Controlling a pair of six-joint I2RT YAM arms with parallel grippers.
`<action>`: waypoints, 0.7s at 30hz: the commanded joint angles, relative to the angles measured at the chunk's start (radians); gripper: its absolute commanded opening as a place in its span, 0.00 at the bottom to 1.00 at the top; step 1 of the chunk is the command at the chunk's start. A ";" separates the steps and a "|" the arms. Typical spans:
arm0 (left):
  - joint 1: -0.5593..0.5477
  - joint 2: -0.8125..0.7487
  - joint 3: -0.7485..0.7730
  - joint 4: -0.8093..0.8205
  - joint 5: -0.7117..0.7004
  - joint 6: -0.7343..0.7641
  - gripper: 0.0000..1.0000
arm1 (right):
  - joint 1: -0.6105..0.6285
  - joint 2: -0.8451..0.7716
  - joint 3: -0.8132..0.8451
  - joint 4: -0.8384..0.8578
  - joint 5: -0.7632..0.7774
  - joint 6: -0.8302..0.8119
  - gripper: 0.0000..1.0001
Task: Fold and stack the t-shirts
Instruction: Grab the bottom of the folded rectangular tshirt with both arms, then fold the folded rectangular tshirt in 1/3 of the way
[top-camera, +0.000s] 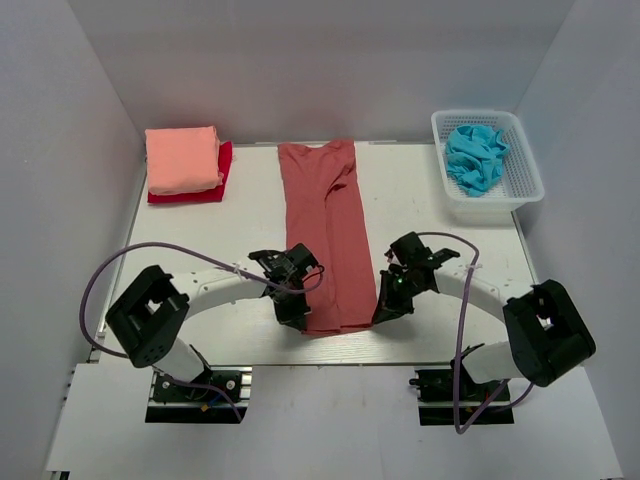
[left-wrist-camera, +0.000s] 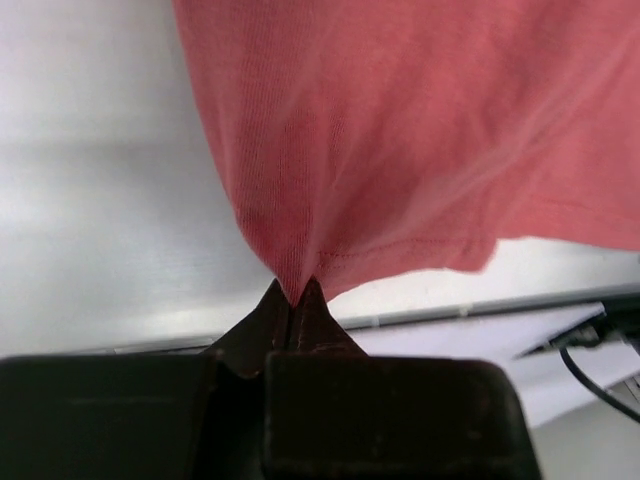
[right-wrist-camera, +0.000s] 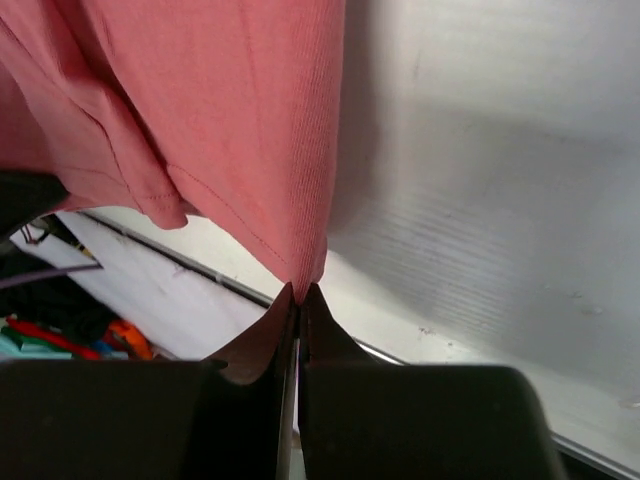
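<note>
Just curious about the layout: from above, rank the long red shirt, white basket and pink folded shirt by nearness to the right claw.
1. The long red shirt, centre, pinched in the right gripper.
2. The white basket, far right.
3. The pink folded shirt, far left.

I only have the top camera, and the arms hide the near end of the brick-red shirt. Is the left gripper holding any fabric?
Observer: Yes. The left wrist view shows the left gripper shut on the near left corner of the brick-red t-shirt.
Operator: And the right one?
Observer: The right wrist view shows the right gripper shut on the near right corner, with the cloth drawn to a point between its tips.
</note>
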 joint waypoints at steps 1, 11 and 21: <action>-0.011 -0.060 0.012 -0.051 0.049 -0.040 0.00 | 0.010 -0.026 -0.009 -0.021 -0.080 0.001 0.00; 0.035 -0.013 0.204 -0.113 -0.063 -0.028 0.00 | 0.001 0.011 0.248 -0.138 0.085 -0.033 0.00; 0.169 0.120 0.498 -0.215 -0.207 0.015 0.00 | -0.048 0.213 0.582 -0.164 0.154 -0.028 0.00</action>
